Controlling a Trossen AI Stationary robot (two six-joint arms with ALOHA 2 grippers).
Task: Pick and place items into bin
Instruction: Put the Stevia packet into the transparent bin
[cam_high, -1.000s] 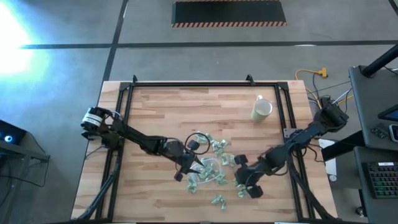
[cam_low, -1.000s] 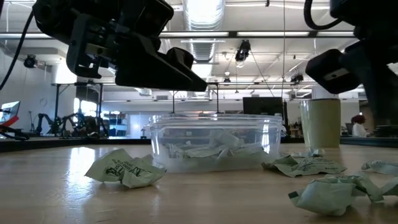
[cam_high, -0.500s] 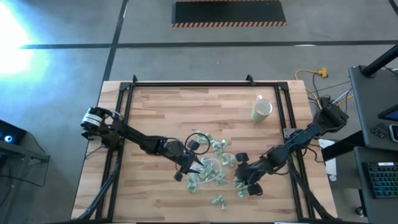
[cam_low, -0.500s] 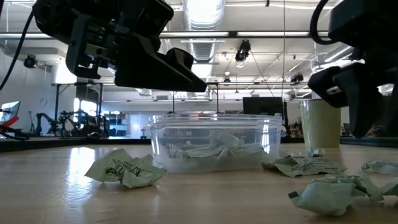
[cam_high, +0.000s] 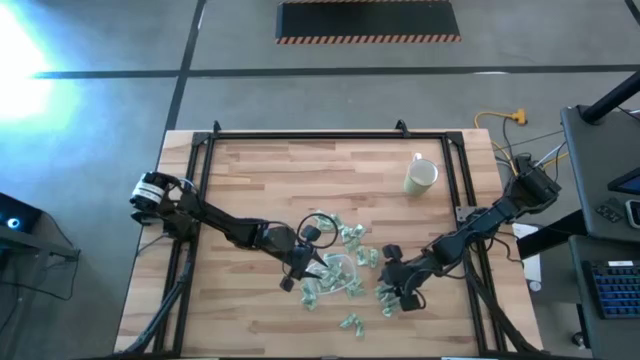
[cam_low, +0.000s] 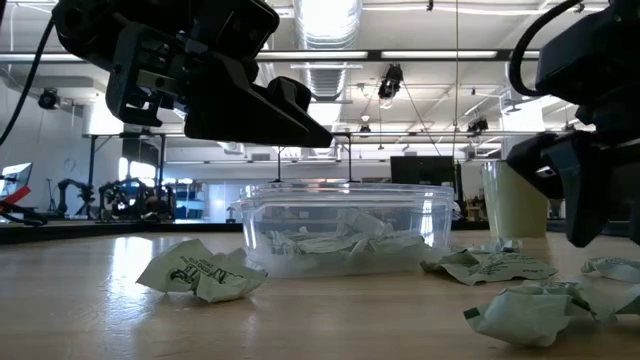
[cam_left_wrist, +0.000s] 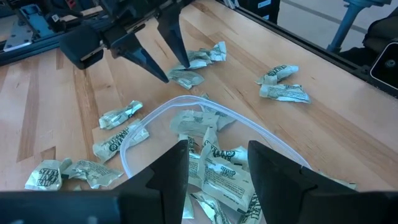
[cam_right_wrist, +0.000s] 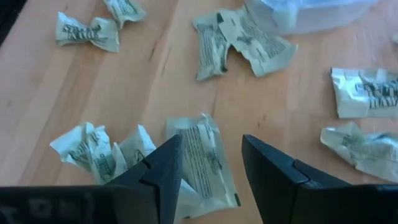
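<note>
My right gripper (cam_right_wrist: 208, 168) has dropped lower over the last second and now hangs, fingers spread, directly over a wrapped item (cam_right_wrist: 200, 163) lying just beside the bin (cam_high: 343, 272) on its right side, so I judge a pick is about to begin. My left gripper (cam_left_wrist: 217, 162) stays over the bin, fingers apart and empty, with several items already inside.

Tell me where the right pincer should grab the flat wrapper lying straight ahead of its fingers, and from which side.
Probably best to take the flat wrapper across its narrow middle, coming straight down from above. It lies flat on the table, longer than wide, and the open right pincer already straddles it. A crumpled wrapper sits close beside, so keep the fingers on the long edges.
</note>
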